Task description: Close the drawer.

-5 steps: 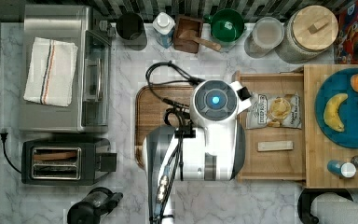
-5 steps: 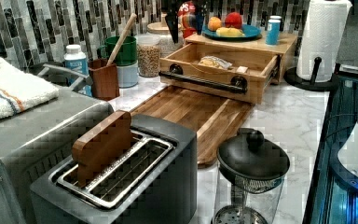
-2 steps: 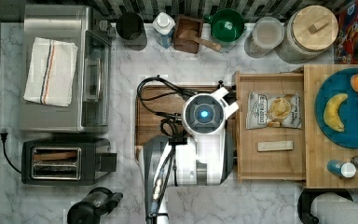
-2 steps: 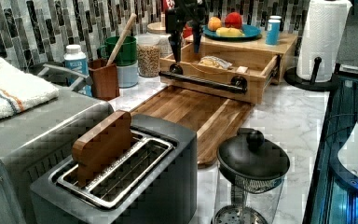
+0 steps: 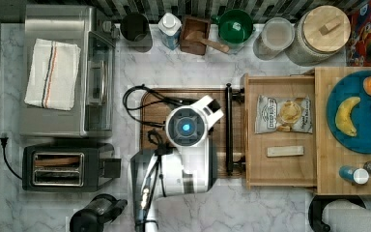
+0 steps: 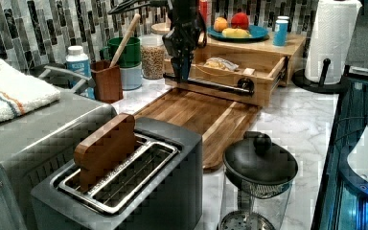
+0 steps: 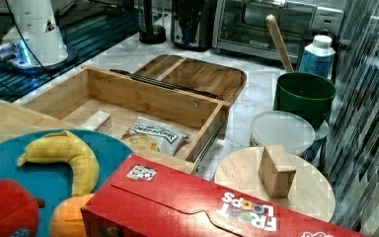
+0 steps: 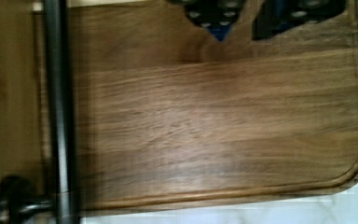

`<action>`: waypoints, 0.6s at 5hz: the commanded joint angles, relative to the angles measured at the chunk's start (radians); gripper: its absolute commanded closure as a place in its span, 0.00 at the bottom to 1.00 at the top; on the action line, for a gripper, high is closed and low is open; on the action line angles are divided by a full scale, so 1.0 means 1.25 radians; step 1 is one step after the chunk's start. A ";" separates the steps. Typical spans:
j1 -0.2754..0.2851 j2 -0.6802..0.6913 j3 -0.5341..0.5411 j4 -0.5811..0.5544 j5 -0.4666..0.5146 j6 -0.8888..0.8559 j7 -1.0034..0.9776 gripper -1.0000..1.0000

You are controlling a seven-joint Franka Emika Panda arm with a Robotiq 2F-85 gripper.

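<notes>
The jaws (image 6: 181, 72) hang close together, holding nothing, over the cutting board (image 5: 183, 104), just beside the black handle (image 5: 229, 128). The drawer (image 5: 280, 166) stands pulled out over the worktop (image 5: 270, 203), from under the wood top with the blue plate (image 5: 355, 137). A chip bag (image 5: 284, 114) and a small block (image 5: 285, 151) lie inside.

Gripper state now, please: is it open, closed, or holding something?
Gripper: closed, holding nothing; it hangs over the cutting board, just in front of the drawer handle.
</notes>
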 commanded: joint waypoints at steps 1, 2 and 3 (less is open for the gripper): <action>-0.014 0.066 -0.006 -0.034 -0.005 0.090 -0.031 1.00; -0.034 0.089 -0.023 -0.040 0.002 0.114 -0.087 1.00; -0.060 0.107 -0.030 -0.040 -0.017 0.143 -0.132 1.00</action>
